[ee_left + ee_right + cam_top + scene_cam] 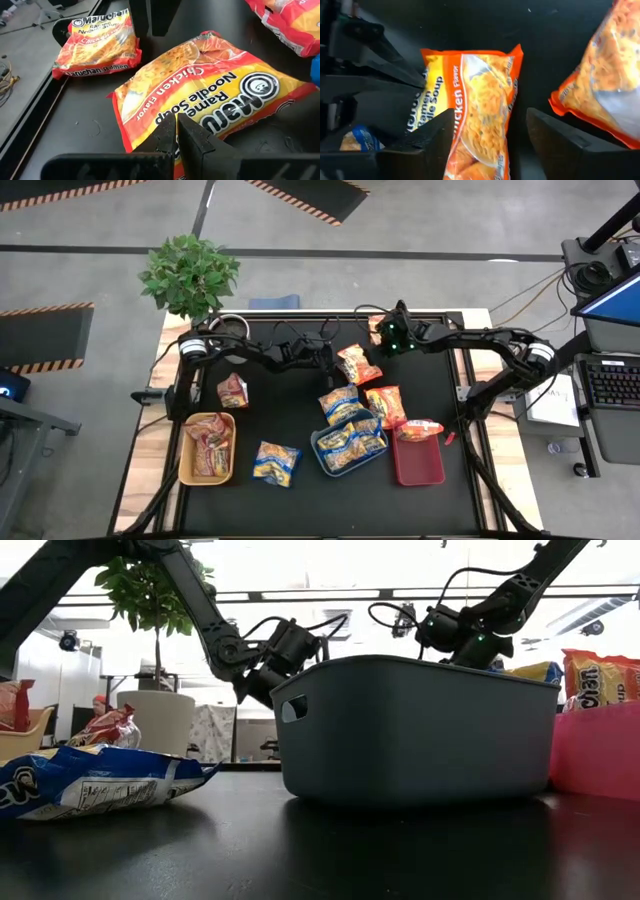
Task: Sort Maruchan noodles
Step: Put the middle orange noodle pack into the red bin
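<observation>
High view: the right pincer (392,337) is hanging over the far middle of the worktop (300,490), near an orange Maruchan packet (358,364). The left pincer (327,360) is reaching in just left of that same packet. Other packets are lying about: one far by the right arm (377,328), blue-and-yellow ones in the blue tray (350,446), red ones in the yellow tray (208,448), one across the red tray (419,429).

Low view: both arms are showing behind the grey-looking bin; the packet between them is hidden.

Left wrist view: the left pincer (176,137) is fully closed, its tips lying at the edge of the orange Chicken Flavor packet (210,95); whether it is nipping the wrapper I cannot tell.

Right wrist view: the right pincer (492,132) is standing wide, holding nothing, straddling the orange packet's (480,95) end.

Judgement: to pick well, it should be lowering squarely and closing across the flat body, not the crinkly seam, which is likely to slip.
</observation>
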You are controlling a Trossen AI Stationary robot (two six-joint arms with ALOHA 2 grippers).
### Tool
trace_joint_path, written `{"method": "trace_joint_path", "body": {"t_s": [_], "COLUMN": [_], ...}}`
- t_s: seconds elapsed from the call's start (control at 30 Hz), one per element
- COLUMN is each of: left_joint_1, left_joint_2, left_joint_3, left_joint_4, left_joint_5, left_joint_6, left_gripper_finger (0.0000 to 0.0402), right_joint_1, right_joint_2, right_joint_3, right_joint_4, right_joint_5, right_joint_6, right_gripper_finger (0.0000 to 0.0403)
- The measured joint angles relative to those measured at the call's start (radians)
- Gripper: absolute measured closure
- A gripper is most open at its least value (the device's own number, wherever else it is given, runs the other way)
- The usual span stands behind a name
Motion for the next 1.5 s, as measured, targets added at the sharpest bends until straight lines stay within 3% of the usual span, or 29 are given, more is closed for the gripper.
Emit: {"method": "trace_joint_path", "body": {"t_s": [0.3, 0.57, 0.77, 0.97, 1.23, 1.37, 1.5], "left_joint_1": [0.000, 0.000, 0.000, 0.000, -0.001, -0.001, 0.002], "left_joint_2": [0.001, 0.002, 0.002, 0.002, -0.029, -0.083, -0.189], "left_joint_3": [0.000, -0.001, -0.002, -0.003, -0.006, -0.015, -0.043], "left_joint_4": [-0.030, -0.059, -0.066, -0.067, -0.085, -0.091, -0.072], "left_joint_5": [0.000, -0.001, -0.001, 0.000, 0.001, 0.002, -0.010], "left_joint_6": [-0.004, -0.029, -0.030, -0.030, -0.048, -0.045, -0.026], "left_gripper_finger": [0.0402, 0.0402, 0.0402, 0.0402, 0.0402, 0.0402, 0.0402], "right_joint_1": [0.001, 0.000, -0.003, -0.003, -0.002, 0.000, 0.004], "right_joint_2": [0.123, 0.226, 0.261, 0.274, 0.247, 0.236, 0.225], "right_joint_3": [0.000, 0.000, -0.002, -0.002, -0.002, 0.001, 0.001], "right_joint_4": [0.051, 0.252, 0.349, 0.377, 0.388, 0.399, 0.399], "right_joint_5": [-0.016, -0.246, -0.296, -0.326, -0.338, -0.352, -0.360], "right_joint_6": [-0.001, 0.058, 0.080, 0.069, 0.050, 0.044, 0.035], "right_gripper_finger": [0.0133, 0.0124, 0.0128, 0.0163, 0.0247, 0.0286, 0.0297]}}
